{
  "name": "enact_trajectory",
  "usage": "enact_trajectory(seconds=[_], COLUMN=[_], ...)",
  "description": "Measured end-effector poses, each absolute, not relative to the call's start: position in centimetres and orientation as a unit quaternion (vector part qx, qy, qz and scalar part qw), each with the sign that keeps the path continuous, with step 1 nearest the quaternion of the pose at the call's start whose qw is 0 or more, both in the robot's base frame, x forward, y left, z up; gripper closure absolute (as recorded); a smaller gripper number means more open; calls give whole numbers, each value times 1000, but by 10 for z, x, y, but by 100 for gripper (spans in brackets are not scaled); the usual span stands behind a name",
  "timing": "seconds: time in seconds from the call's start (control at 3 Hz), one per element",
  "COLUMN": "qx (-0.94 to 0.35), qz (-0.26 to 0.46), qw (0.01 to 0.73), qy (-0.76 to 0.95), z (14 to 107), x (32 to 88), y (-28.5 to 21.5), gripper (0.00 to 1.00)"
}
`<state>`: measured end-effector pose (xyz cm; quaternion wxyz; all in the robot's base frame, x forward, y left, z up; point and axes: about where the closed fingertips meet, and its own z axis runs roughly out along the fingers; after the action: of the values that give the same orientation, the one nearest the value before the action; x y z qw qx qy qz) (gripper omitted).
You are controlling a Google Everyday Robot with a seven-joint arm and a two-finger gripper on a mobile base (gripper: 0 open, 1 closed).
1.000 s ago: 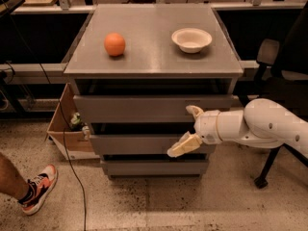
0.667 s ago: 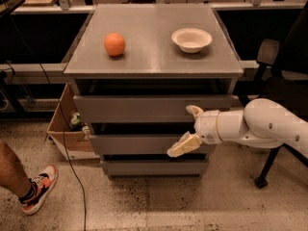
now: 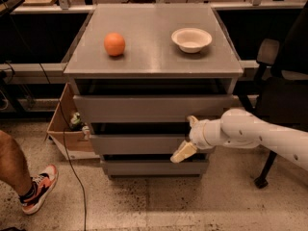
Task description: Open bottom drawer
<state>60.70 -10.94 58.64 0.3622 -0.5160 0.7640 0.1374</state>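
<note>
The grey cabinet has three drawer fronts. The bottom drawer (image 3: 154, 167) has the slimmest front, sits lowest near the floor, and looks shut. My gripper (image 3: 186, 137) is at the end of the white arm (image 3: 250, 134), which comes in from the right. It is open in front of the right part of the middle drawer (image 3: 137, 144). One cream fingertip (image 3: 192, 121) points up toward the top drawer (image 3: 149, 109). The other fingertip (image 3: 181, 153) points down-left, just above the bottom drawer's upper edge. It holds nothing.
An orange (image 3: 114, 44) and a white bowl (image 3: 191, 39) sit on the cabinet top (image 3: 154, 61). A cardboard box (image 3: 65, 134) and a cable (image 3: 72, 172) lie at the left. A person's leg and shoe (image 3: 36, 189) are at lower left. An office chair (image 3: 279, 90) stands at the right.
The person's leg and shoe at the lower left have shifted a little. My gripper and arm have moved lower, and the drawers stand as before.
</note>
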Motion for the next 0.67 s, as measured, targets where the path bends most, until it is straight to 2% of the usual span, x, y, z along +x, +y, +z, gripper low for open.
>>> enact_trajectory(seconds=[0.67], qx=[-522], qz=[117], qw=[354], qy=[767], z=[575], x=[615], y=[-120], gripper=[0])
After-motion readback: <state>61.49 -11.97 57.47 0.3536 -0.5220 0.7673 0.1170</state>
